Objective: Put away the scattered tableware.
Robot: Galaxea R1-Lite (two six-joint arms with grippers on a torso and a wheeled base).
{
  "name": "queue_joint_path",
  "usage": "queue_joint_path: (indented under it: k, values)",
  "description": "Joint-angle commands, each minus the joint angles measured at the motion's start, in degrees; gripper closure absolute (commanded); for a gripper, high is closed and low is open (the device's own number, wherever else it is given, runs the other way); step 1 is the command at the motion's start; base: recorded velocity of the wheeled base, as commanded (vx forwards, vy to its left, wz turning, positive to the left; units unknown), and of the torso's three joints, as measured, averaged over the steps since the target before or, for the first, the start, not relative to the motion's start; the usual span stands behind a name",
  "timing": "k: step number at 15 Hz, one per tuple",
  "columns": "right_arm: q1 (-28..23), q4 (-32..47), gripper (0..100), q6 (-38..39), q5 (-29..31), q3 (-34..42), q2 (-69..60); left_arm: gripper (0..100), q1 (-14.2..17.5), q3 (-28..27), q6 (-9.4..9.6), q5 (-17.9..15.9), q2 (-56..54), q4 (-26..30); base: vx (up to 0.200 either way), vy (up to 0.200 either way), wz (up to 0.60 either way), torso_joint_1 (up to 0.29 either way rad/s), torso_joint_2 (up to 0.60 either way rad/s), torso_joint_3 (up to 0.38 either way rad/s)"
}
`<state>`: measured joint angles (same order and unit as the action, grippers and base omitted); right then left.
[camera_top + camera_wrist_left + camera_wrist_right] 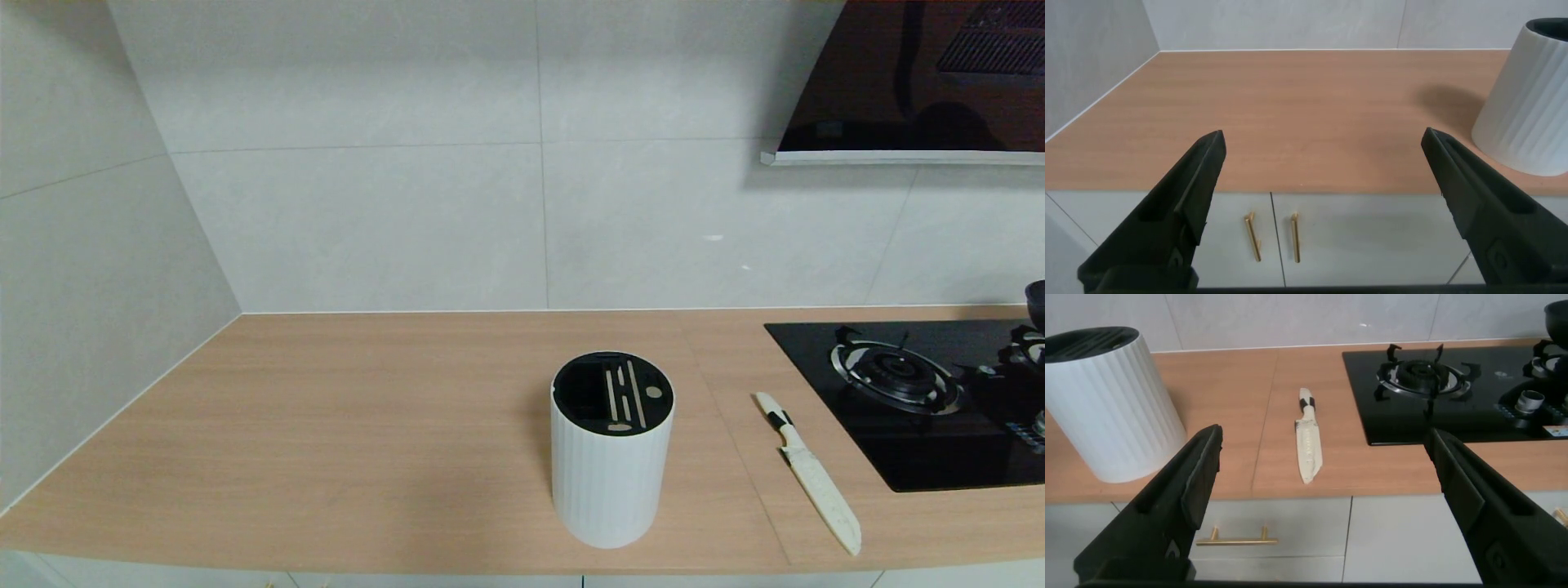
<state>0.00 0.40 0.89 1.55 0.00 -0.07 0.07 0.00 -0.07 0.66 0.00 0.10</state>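
A white ribbed cylindrical holder [611,457] with a black slotted top stands on the wooden counter [367,425] near its front edge. A cream-coloured knife [807,469] with a black band on its handle lies flat to the holder's right, blade toward the counter's front edge. My left gripper [1323,143] is open, held off the front of the counter, with the holder [1527,98] off to one side. My right gripper [1323,441] is open too, also in front of the counter, facing the knife [1308,445] and the holder [1112,404].
A black gas hob [914,392] with burners fills the counter's right end, and a range hood [914,82] hangs above it. Tiled walls close the back and left. Cabinet doors with gold handles [1253,237] sit below the counter [1306,114].
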Motion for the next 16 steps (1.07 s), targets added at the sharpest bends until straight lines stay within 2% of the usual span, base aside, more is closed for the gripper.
queue_joint_path:
  k: [1, 4, 6, 7, 10, 14, 16]
  values:
    - [0.0, -0.1, 0, -0.1, -0.1, 0.0, 0.1, 0, 0.0, 0.0, -0.01, 0.0, 0.1, 0.0, 0.000, 0.000, 0.00, 0.000, 0.00, 0.000]
    - [0.0, -0.5, 0, -1.2, -0.4, -1.3, 0.1, 0, 0.0, 0.0, -0.01, 0.0, 0.1, 0.0, 0.000, 0.000, 0.00, 0.000, 0.00, 0.000]
    - [0.6, -0.4, 0, 0.6, -2.2, -10.2, 3.6, 0, 0.0, 0.0, -0.01, 0.0, 0.0, 0.0, 0.000, 0.000, 0.00, 0.000, 0.00, 0.000]
    - [0.7, -0.4, 0, 0.6, -2.5, -10.8, 5.1, 0, 0.0, 0.0, -0.01, 0.0, 0.1, 0.0, 0.000, 0.000, 0.00, 0.000, 0.00, 0.000]
    - [0.9, -0.7, 0, 0.5, -5.4, -14.0, 25.2, 0, 0.0, 0.0, -0.01, 0.0, 0.1, 0.0, 0.000, 0.000, 0.00, 0.000, 0.00, 0.000]
    - [2.8, -1.6, 0, 0.9, -5.5, -19.2, 49.7, 0, 0.0, 0.0, -0.01, 0.0, 0.1, 0.0, 0.000, 0.000, 0.00, 0.000, 0.00, 0.000]
    - [4.2, -7.9, 0, 1.0, -5.4, -19.8, 59.7, 0, 0.0, 0.0, -0.01, 0.0, 0.1, 0.0, 0.000, 0.000, 0.00, 0.000, 0.00, 0.000]
